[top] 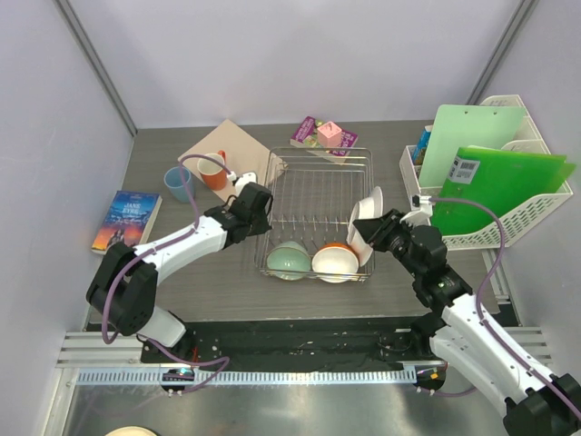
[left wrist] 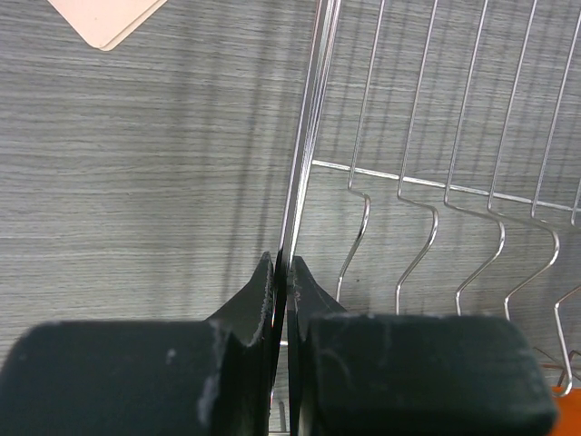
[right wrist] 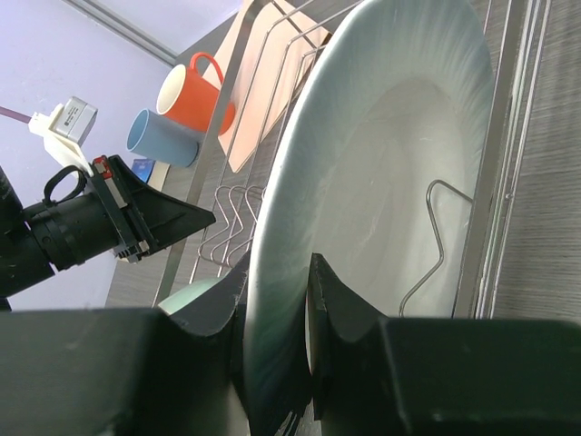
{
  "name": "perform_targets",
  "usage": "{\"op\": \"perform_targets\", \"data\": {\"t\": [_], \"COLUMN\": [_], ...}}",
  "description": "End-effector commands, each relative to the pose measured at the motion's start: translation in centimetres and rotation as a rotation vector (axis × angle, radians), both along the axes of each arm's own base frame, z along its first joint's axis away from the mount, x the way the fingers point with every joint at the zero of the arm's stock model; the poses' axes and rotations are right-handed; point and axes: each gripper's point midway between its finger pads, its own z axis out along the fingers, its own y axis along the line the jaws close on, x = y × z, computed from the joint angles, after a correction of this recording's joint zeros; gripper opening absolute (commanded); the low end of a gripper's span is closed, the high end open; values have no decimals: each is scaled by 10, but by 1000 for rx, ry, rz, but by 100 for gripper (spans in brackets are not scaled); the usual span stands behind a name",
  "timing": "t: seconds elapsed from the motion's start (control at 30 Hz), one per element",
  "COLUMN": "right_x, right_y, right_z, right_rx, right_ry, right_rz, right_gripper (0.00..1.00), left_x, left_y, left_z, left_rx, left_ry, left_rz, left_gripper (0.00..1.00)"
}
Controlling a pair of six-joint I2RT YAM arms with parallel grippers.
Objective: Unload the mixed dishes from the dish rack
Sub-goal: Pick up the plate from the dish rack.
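Observation:
The silver wire dish rack [top: 318, 186] stands mid-table. My left gripper [top: 257, 211] is shut on the rack's left rim wire [left wrist: 304, 154]. My right gripper [top: 375, 232] is shut on the rim of the large white plate [top: 367, 218], which stands on edge at the rack's right side and fills the right wrist view [right wrist: 381, 173]. A pale green bowl [top: 289, 261] and a cream bowl with orange outside [top: 335, 261] lie in the rack's near end. The orange-red mug [top: 213, 170] and the light-blue cup [top: 177, 183] stand on the table left of the rack.
A tan board [top: 227, 150] lies behind the mug. A book [top: 125, 221] lies at far left. Pink and purple items [top: 324, 136] sit behind the rack. A white plastic basket [top: 499, 213] with green folders stands at right.

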Motion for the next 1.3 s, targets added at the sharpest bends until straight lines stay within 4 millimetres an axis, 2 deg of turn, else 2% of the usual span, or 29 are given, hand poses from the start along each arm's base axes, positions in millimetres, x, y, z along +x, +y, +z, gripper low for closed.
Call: {"op": "perform_targets", "data": {"t": [0.0,0.1,0.27,0.47,0.57,0.63,0.67,0.7,0.8,0.83,0.97,1.1,1.27], "right_x": [-41,-32,-15,15,31,36,34,29,16,8,-8,-19,-34], "right_y": [15,20,24,26,30,35,36,40,39,38,38,37,34], "right_z": [175,157,132,97,68,54,54,60,94,114,161,192,210], "right_rx": [430,437,394,345,289,296,328,398,527,584,641,645,661], "right_ry": [-486,-438,-381,-286,-206,-173,-178,-164,-258,-299,-376,-426,-449], "right_rz": [185,187,168,129,117,129,145,184,249,292,362,397,424], "right_gripper": [1,1,1,1,1,1,1,1,1,1,1,1,1], "left_x": [-10,-12,-10,-9,-10,-10,-9,-11,-11,-11,-10,-10,-9], "left_y": [-6,-7,-8,-10,-9,-8,-9,-9,-8,-8,-9,-11,-12], "left_z": [-21,-22,-8,0,-3,-8,-9,-11,-17,-20,-22,-24,-26], "left_rx": [-57,-59,-77,-82,-55,-49,-51,-46,-38,-34,-32,-35,-33], "left_ry": [67,70,24,10,12,26,28,37,52,59,65,72,80], "left_rz": [49,44,25,2,0,7,10,9,20,20,24,24,23], "left_gripper": [0,0,0,0,0,0,0,0,0,0,0,0,0]}}
